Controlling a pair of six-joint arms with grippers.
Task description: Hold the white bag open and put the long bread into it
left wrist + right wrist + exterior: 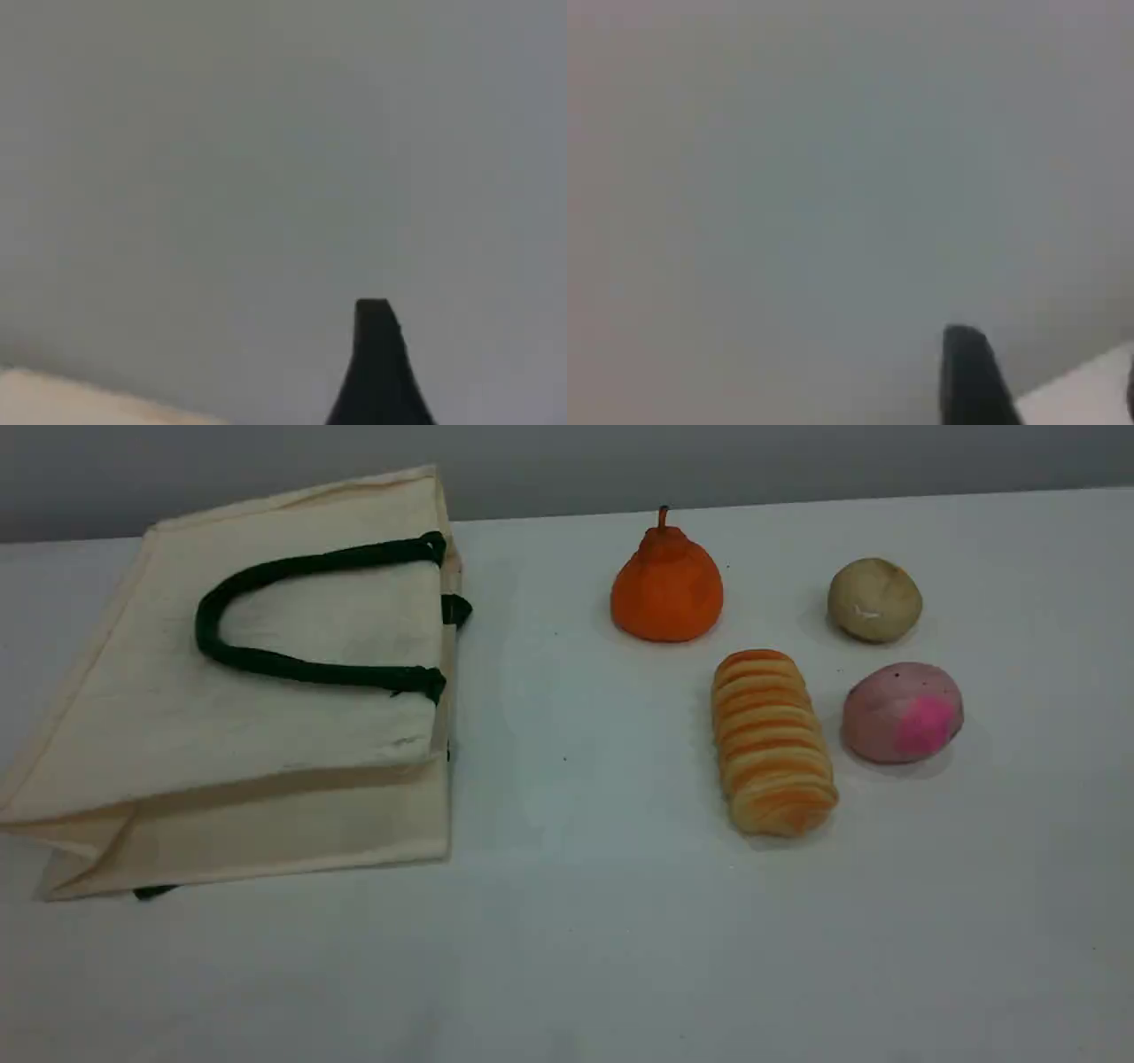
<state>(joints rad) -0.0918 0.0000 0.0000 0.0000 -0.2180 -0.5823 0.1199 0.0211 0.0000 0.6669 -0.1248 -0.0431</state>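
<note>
Altogether the table carries one white bag, one long bread, two round buns, a beige one and a pink one, and one orange pear-shaped fruit. Neither arm shows in the scene view. Each wrist view shows a single dark shape against blank grey. The left gripper has its jaws shut with nothing between them. For the right gripper, I cannot tell whether the jaws are apart or together. The bag lies flat on its side at the left, its mouth edge turned right toward the food, with one green handle looped across the top panel. The bread lies lengthwise on the right half, untouched, in front of the fruit and just beside the pink bun without touching it. A wide bare strip separates the bag's mouth from the bread, and the whole near side of the table is free. The bag's left corner reaches the picture's left edge.
</note>
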